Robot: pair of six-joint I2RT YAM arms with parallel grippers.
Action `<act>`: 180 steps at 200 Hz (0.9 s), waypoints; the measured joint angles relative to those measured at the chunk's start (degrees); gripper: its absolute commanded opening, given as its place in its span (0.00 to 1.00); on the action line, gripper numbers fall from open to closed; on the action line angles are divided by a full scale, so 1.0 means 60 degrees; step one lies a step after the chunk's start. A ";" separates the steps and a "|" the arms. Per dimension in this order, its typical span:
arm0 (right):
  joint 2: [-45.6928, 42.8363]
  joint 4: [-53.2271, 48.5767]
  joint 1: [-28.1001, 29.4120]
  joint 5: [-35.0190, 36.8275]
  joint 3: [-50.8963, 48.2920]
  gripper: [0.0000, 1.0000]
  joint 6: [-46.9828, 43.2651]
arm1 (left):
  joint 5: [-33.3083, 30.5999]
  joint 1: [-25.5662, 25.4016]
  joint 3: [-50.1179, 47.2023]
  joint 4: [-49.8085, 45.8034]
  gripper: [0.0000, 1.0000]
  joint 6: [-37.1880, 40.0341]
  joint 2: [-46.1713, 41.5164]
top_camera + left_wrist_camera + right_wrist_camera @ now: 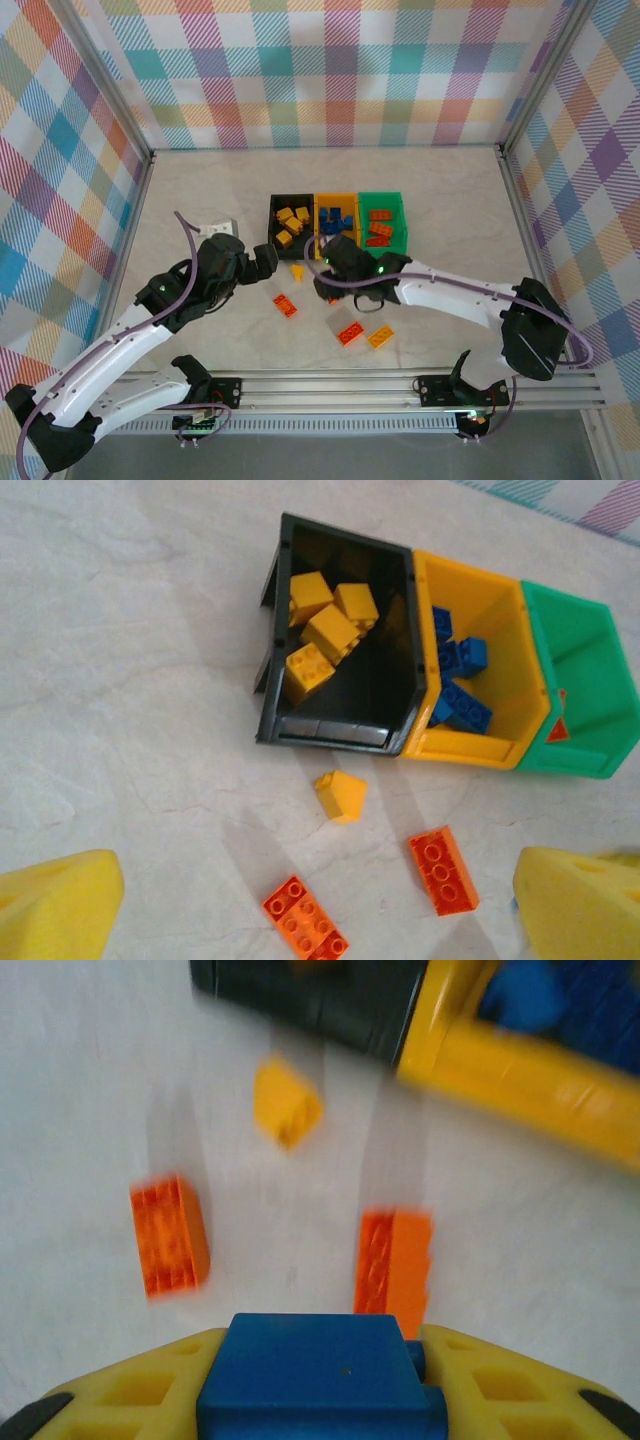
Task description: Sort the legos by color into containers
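Table (200, 200), pale and marbled: the sorting is being done on it. Containers, three joined in a row at the far middle: black bin (330, 735) on the left, being filled with yellow bricks (325, 630); yellow-orange bin (470, 748) in the centre, being filled with blue bricks (460, 695); green bin (590, 670) on the right, being filled with orange-red bricks (380, 228). Left gripper (318, 880): being held with its jaws spread wide and empty, just near of the black bin, above the loose pieces. Right gripper (322, 1355): being held clenched on a blue brick (315, 1385), low over the table, just near of the bins. Loose legos, being left on the table near of the bins: two yellow bricks (340, 795) and three orange ones (443, 870) (305, 930). Step in hand, as judged: the blue brick is being taken to the centre bin. Handling advice: the brick is best raised clear of the bin's near wall, centred between the side walls, and let go low, so that it is not bounced into the black or green neighbour. The left arm is best kept out of that path.
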 measured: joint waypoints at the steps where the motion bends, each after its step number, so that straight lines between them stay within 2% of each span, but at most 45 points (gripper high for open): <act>1: 0.0007 0.0011 -0.0033 0.0007 0.0033 0.39 -0.0004 | 0.0000 0.0000 -0.0015 0.0000 1.00 -0.0004 0.0000; 19: 0.0397 0.0040 -0.0852 0.0007 0.0878 0.39 -0.0062 | 0.0004 0.0000 -0.0266 0.0004 1.00 -0.0080 -0.0004; 42: 0.1610 0.0175 -0.1712 0.0022 0.2091 0.40 -0.0146 | 0.0036 0.0000 -0.0474 0.0015 1.00 -0.0182 -0.0007; 73: 0.3362 0.0029 -0.2302 0.0171 0.3395 0.43 -0.0208 | 0.0186 0.0000 -0.0940 0.0127 1.00 -0.0346 -0.0168; 93: 0.4127 -0.0146 -0.2543 0.0182 0.3920 0.51 -0.0178 | 0.0364 0.0000 -0.1351 0.0146 1.00 -0.0510 -0.0412; 107: 0.4390 -0.0393 -0.2645 0.0175 0.4138 0.64 -0.0160 | 0.0503 0.0000 -0.1596 0.0175 1.00 -0.0586 -0.0576; 116: 0.4473 -0.0528 -0.2692 0.0171 0.4299 0.72 -0.0073 | 0.0572 0.0000 -0.1694 0.0168 1.00 -0.0612 -0.0627; 129: 0.4473 -0.0601 -0.2718 0.0142 0.4419 0.78 -0.0102 | 0.0605 0.0000 -0.1719 0.0106 1.00 -0.0612 -0.0612; 154: 0.3996 -0.0594 -0.2601 0.0018 0.4124 0.82 -0.0098 | 0.0612 0.0000 -0.1719 0.0113 1.00 -0.0612 -0.0612; 180: 0.2532 -0.0565 -0.2065 -0.0087 0.2703 0.83 0.0058 | 0.0583 0.0000 -0.1738 0.0131 1.00 -0.0608 -0.0612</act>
